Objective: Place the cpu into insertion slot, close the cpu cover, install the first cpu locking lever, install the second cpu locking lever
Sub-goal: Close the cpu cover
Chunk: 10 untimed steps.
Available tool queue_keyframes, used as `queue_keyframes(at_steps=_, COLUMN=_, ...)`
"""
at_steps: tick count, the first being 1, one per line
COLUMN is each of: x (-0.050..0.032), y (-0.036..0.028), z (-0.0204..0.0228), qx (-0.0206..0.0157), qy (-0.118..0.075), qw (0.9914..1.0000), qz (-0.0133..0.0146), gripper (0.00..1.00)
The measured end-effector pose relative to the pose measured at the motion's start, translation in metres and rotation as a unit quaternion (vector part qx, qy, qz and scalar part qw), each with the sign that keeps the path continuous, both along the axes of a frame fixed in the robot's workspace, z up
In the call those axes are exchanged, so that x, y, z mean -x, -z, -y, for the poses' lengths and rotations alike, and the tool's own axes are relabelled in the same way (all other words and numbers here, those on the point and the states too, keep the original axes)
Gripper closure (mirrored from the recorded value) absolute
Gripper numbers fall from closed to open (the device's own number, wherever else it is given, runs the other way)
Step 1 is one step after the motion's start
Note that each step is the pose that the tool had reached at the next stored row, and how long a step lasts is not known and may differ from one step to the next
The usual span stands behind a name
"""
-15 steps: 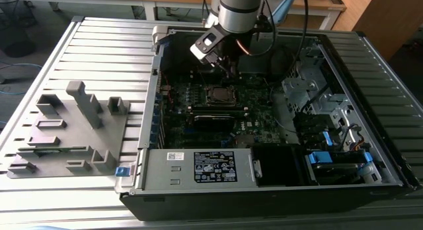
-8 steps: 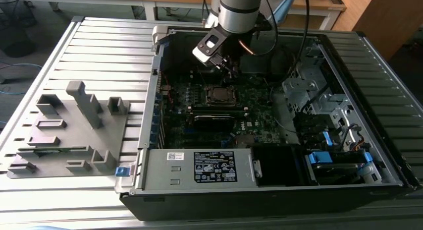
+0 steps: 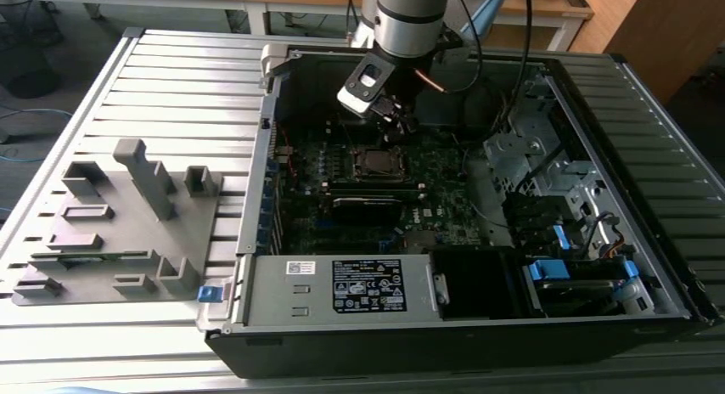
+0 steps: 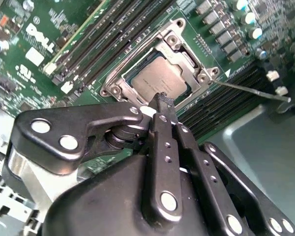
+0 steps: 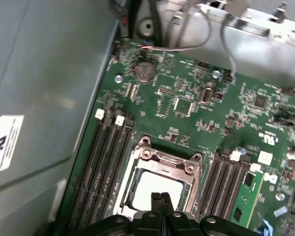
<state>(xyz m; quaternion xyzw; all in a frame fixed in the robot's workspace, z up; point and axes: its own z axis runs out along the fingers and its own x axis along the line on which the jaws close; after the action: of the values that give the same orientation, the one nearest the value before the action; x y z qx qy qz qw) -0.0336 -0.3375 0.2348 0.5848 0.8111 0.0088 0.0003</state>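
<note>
The cpu (image 4: 157, 78) lies flat in the socket on the green motherboard (image 5: 187, 105), its dull silver top showing through the square opening of the cpu cover (image 4: 187, 49). The cover lies down over it as a silvery frame. My gripper (image 4: 163, 100) is shut with nothing between its black fingers, and its tip hovers just above the cpu's edge. In the first wrist view the gripper (image 5: 161, 196) sits over the cpu (image 5: 146, 189) and cover (image 5: 162, 160). A thin metal locking lever (image 4: 250, 91) sticks out sideways from the socket's corner. In the exterior view the gripper (image 3: 396, 126) hangs above the socket (image 3: 372, 162).
Memory slots (image 5: 101, 162) flank the socket on both sides. The open case (image 3: 261, 182) lies on a slatted table, with a labelled power supply (image 3: 340, 284) at the front and drive bays (image 3: 566, 207) at the exterior view's right. A grey fixture (image 3: 125, 216) stands to the left.
</note>
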Motion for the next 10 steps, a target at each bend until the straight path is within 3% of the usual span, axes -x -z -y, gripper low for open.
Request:
queue_keyframes(at_steps=5, x=0.0000, y=0.0003, z=0.0000, qx=0.0000, qy=-0.045, qw=0.99899, qz=0.0000, gripper=0.89)
queue_keyframes(at_steps=10, x=0.0000, y=0.0007, z=0.0000, qx=0.0000, qy=-0.091, qw=0.99588, qz=0.0000, gripper=0.89)
